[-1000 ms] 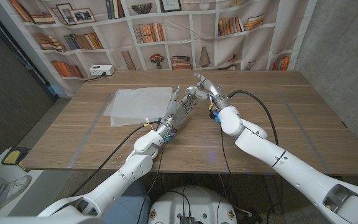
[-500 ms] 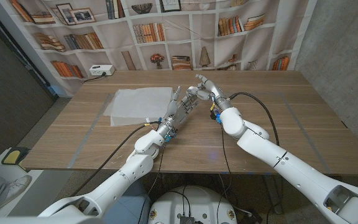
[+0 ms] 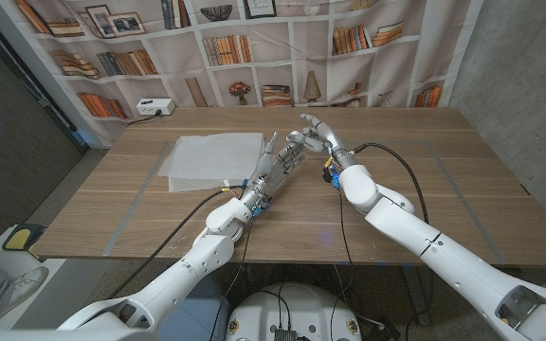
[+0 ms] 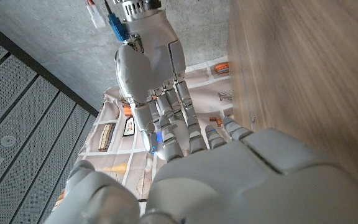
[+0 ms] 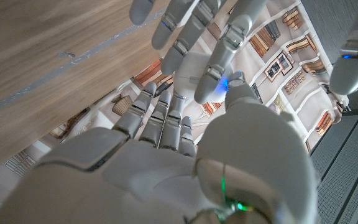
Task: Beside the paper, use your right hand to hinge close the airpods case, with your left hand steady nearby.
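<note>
**Where's the airpods case? Tucked behind the 2 hands, I think**

Honestly can't make out the airpods case in any view. If it's there, it sits just beside the paper (image 3: pixel 212 154), off the sheet's right edge, where both hands meet, and the fingers cover that spot. So I can't tell whether the lid is up or down, or which way its hinge runs.

The right hand (image 3: pixel 313 135) is on the side of that spot away from the paper, its fingers arched over and pointing back toward the sheet. They look spread and curled, but whether they press or pinch anything I can't tell. In the left wrist view the right hand (image 4: pixel 149 68) hangs fingers-down right in front of the left one.

The left hand (image 3: pixel 275 163) stands on its edge nearer the paper, fingers straight and close together, tips reaching toward the right hand's. It seems to hold nothing, more like a steadying wall.

My read: the right hand is the nearer one for pushing a lid down, and the push would go from its fingertips toward the table (image 3: pixel 425 180).
</note>
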Available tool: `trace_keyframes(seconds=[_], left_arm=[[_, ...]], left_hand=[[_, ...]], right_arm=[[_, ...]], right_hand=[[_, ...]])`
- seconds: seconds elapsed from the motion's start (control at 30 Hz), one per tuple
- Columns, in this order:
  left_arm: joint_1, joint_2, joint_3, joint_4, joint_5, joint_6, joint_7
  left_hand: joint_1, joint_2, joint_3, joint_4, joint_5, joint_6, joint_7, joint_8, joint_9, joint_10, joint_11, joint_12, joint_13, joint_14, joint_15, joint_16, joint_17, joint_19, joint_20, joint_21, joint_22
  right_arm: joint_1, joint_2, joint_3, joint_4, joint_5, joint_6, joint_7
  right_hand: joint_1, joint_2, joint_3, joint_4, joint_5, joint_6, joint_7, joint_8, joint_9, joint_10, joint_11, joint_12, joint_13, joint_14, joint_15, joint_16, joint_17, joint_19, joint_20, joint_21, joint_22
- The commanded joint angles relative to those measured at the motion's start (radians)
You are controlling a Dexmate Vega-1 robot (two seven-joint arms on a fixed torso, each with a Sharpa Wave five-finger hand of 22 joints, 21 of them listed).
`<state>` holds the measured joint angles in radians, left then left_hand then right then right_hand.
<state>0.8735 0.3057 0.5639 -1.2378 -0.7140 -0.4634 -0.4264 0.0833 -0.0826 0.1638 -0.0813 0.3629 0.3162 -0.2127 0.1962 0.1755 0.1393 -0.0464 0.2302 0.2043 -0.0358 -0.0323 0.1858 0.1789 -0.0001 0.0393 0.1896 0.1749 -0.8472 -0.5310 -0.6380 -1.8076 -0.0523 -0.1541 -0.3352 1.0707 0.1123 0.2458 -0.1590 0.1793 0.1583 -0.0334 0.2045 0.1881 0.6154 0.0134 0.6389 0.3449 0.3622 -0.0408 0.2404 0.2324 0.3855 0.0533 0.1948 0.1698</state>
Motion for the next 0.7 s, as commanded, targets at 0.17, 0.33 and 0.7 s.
trace_keyframes(seconds=[0.17,0.33,0.7], left_arm=[[0.008,0.011,0.006,-0.016,0.008,0.01,0.004],[0.008,0.021,0.009,-0.019,0.011,0.02,0.0],[0.011,0.043,0.01,-0.022,0.008,0.031,-0.023]], left_hand=[[0.006,0.003,-0.008,0.001,0.011,0.007,0.0,0.004,0.003,0.002,0.002,0.004,0.003,0.0,0.003,0.004,0.005,0.004,0.004,0.004,0.001],[0.005,0.004,-0.012,0.003,0.014,0.028,0.01,0.009,0.003,0.004,0.002,0.005,0.004,0.0,0.003,0.004,0.005,0.003,0.004,0.004,0.001],[0.005,0.035,-0.091,0.037,0.042,0.662,0.242,0.172,0.018,0.112,-0.002,0.04,0.005,0.016,0.007,0.009,0.005,0.001,0.009,0.004,0.001]], right_arm=[[-0.039,0.029,0.03,0.031,0.004,0.119,-0.089],[-0.05,0.049,0.042,0.053,0.013,0.18,-0.113],[-0.057,0.079,0.07,0.076,0.065,0.244,-0.11]], right_hand=[[0.085,0.02,0.021,-0.015,0.01,0.077,-0.032,0.019,0.002,0.235,-0.188,0.052,0.018,0.073,-0.16,0.029,0.005,0.029,-0.02,0.008,0.003],[0.093,0.022,0.019,-0.009,0.009,0.089,-0.035,0.018,0.002,0.244,-0.206,0.059,0.019,0.084,-0.167,0.036,0.01,0.029,-0.022,0.007,0.003],[0.109,0.024,0.017,-0.006,0.008,0.113,-0.042,0.018,0.002,0.263,-0.218,0.066,0.015,0.095,-0.173,0.045,0.019,0.023,-0.024,0.004,0.003]])
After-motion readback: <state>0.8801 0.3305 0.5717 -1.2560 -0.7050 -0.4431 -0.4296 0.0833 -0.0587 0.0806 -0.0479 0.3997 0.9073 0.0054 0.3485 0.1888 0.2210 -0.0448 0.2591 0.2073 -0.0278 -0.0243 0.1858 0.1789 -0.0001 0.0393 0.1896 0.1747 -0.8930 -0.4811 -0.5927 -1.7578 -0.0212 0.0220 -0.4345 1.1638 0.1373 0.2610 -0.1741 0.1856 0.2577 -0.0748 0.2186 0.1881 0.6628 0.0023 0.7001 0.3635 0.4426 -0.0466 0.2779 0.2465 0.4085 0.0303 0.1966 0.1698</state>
